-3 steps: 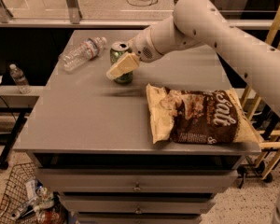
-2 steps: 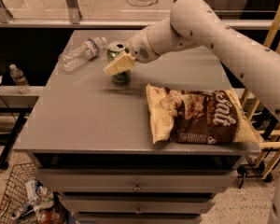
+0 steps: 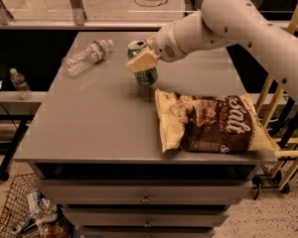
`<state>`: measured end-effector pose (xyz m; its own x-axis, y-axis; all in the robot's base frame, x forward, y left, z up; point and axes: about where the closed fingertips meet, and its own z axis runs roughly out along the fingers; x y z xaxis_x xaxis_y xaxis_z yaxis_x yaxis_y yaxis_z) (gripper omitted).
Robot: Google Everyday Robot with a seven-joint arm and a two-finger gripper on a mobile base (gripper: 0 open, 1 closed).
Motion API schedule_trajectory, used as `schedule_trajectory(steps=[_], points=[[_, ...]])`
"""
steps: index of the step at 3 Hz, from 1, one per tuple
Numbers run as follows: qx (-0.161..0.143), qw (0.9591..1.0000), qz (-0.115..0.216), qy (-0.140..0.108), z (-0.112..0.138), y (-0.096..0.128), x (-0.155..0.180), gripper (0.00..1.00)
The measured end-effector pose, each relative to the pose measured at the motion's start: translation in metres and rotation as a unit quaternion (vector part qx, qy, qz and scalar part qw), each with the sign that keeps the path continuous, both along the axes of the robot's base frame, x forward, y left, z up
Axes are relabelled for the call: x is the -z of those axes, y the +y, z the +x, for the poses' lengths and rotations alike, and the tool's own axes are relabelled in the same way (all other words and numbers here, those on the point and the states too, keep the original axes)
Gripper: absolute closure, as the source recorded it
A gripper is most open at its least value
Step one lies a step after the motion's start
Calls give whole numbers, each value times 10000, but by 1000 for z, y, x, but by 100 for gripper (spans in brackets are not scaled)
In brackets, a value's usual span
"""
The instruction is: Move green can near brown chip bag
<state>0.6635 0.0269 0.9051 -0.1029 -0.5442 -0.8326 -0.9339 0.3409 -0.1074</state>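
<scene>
The green can (image 3: 146, 76) stands upright at the middle back of the grey table (image 3: 94, 118), its silver top showing. My gripper (image 3: 141, 59) reaches in from the right and is shut on the can, with a cream finger (image 3: 139, 62) across its front. The brown chip bag (image 3: 208, 123) with white "Salt" lettering lies flat at the front right of the table. The can is just behind and left of the bag's near cream end, a small gap apart. Whether the can rests on the table or hangs just above it I cannot tell.
A clear plastic bottle (image 3: 85, 57) lies on its side at the back left of the table. Another small bottle (image 3: 20, 83) stands on a low shelf to the left. A wire basket (image 3: 25, 212) with litter sits on the floor at front left. A wooden frame (image 3: 288, 133) stands to the right.
My gripper has moved to the right with the green can in it, bringing the can closer to the chip bag. The bag and the bottle have not moved.
</scene>
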Motion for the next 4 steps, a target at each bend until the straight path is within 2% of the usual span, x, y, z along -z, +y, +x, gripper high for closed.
schedule_trajectory(steps=[1, 2, 3, 4], points=[[365, 9992, -110, -114, -2, -35, -17, 100], [778, 9965, -222, -207, -1, -69, -31, 100], [1302, 9912, -198, -112, 0, -107, -28, 100], [1833, 9830, 99, 69, -1, -141, -9, 100]])
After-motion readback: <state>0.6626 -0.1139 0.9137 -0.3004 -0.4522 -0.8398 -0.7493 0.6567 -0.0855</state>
